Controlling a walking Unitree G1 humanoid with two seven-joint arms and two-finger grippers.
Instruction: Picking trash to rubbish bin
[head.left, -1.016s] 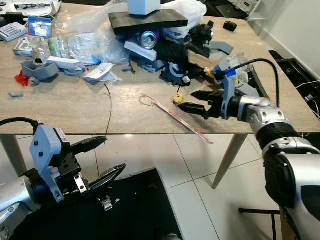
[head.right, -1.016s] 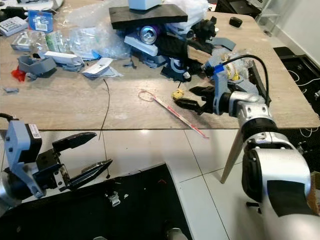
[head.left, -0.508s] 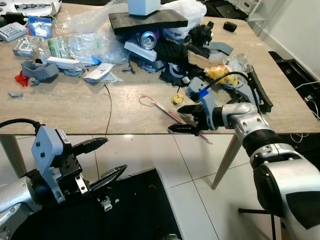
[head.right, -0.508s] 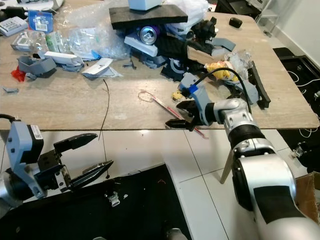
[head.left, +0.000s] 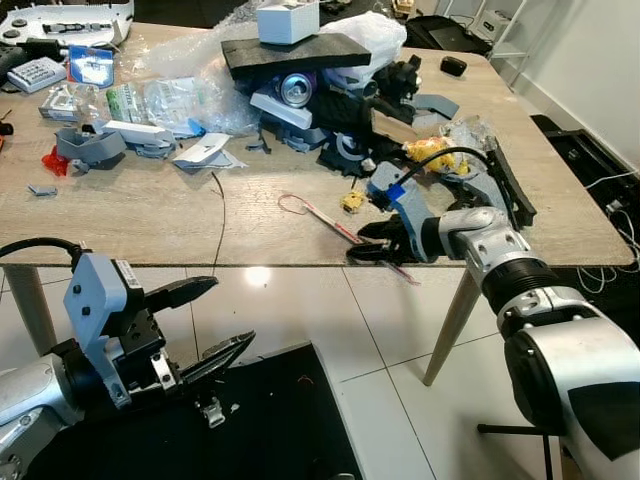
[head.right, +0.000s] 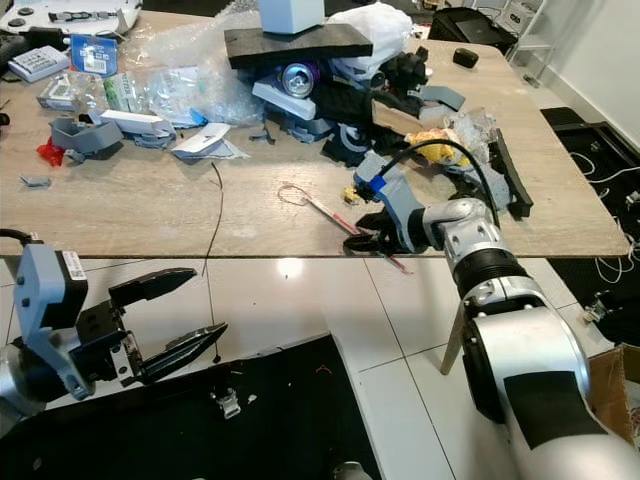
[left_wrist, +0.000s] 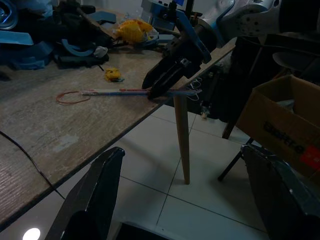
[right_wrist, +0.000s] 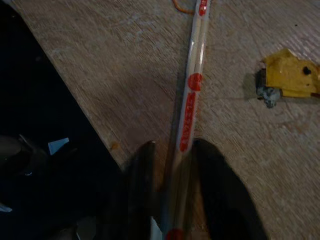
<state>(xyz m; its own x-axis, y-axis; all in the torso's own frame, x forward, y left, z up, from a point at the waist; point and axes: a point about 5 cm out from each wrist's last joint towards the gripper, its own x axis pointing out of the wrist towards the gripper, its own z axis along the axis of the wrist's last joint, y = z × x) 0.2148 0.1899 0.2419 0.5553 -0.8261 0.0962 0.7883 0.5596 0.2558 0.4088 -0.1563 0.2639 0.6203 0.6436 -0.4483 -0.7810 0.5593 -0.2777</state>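
Where one table ends, one end effector pinches one pair of chopsticks.

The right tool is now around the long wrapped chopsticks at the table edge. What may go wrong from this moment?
1. The right tool holds the long clear-wrapped chopsticks with red print near the middle, so they may tilt or slip out when lifted.
2. The thin orange rubber band lies at their far end and may be dragged along.
3. The grip is at the wooden table edge, so a loose grasp may drop them onto the white tiled floor.
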